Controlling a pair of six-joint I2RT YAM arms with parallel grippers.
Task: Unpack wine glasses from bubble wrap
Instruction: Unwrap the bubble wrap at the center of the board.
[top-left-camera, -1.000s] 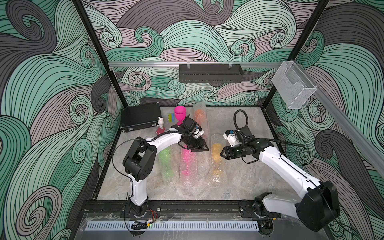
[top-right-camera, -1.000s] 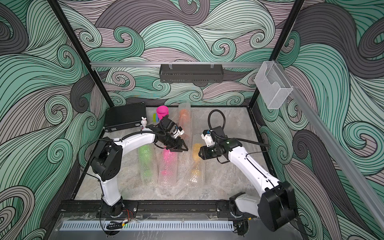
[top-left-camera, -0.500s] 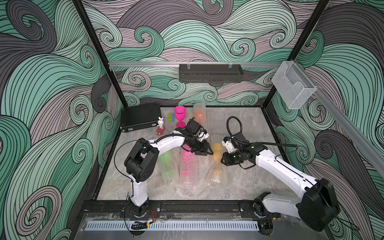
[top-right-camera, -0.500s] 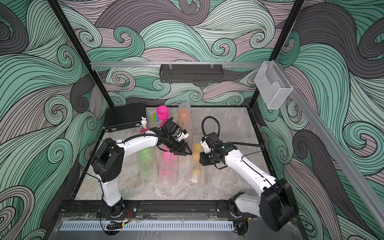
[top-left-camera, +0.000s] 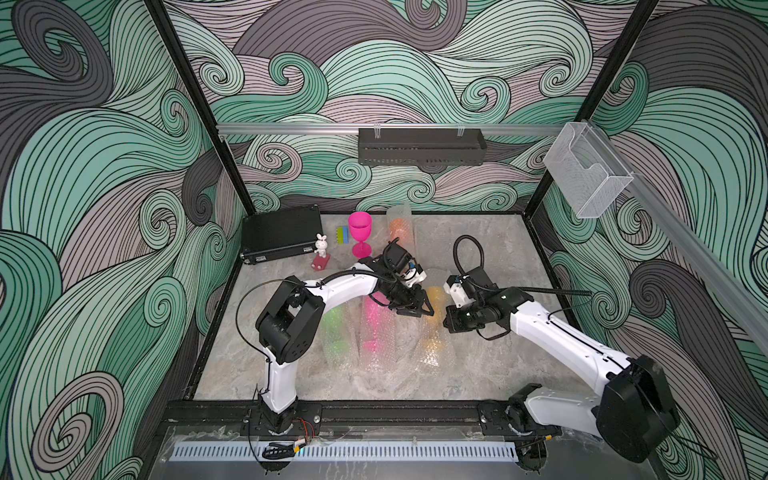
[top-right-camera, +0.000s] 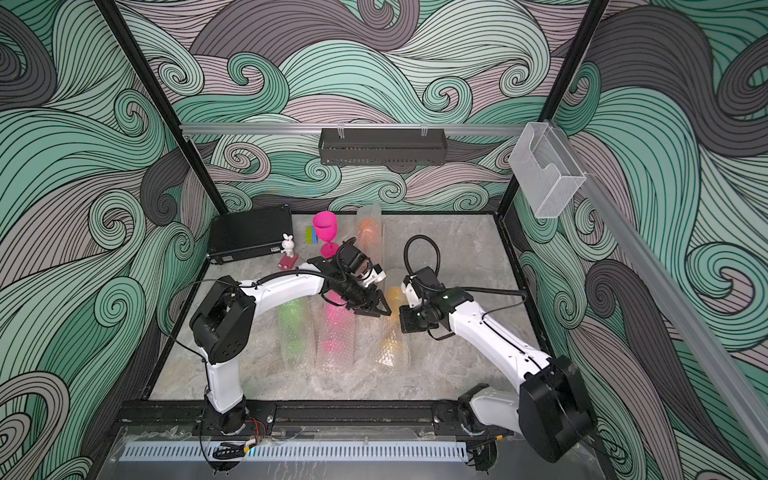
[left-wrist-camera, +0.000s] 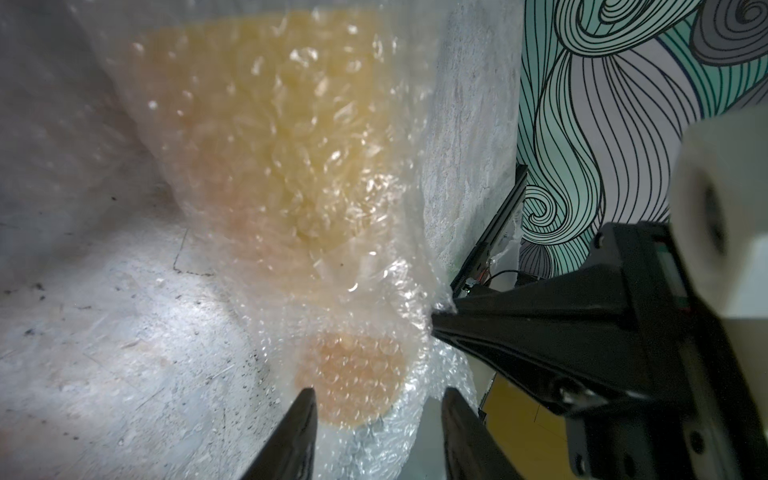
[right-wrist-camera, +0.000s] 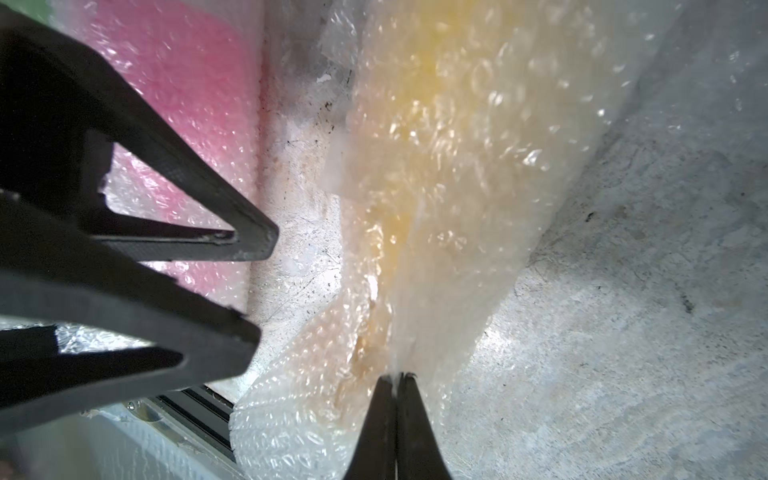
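Note:
A yellow wine glass lies on the table inside a bubble wrap tube. My right gripper is shut on a fold of that wrap; its pinching fingertips also show in the left wrist view. My left gripper is open, hovering just left of the tube, with the wrapped round foot showing between its fingers. Wrapped pink and green glasses lie further left. A bare pink glass stands and a wrapped orange one lies at the back.
At the back left are a black case, a white rabbit figure and a green-blue block. A clear box hangs on the right wall, a black shelf on the back wall. A black rail runs along the front.
My right gripper came down and forward onto the yellow tube and shut on its wrap. My left gripper moved right, from over the pink tube to beside the yellow one.

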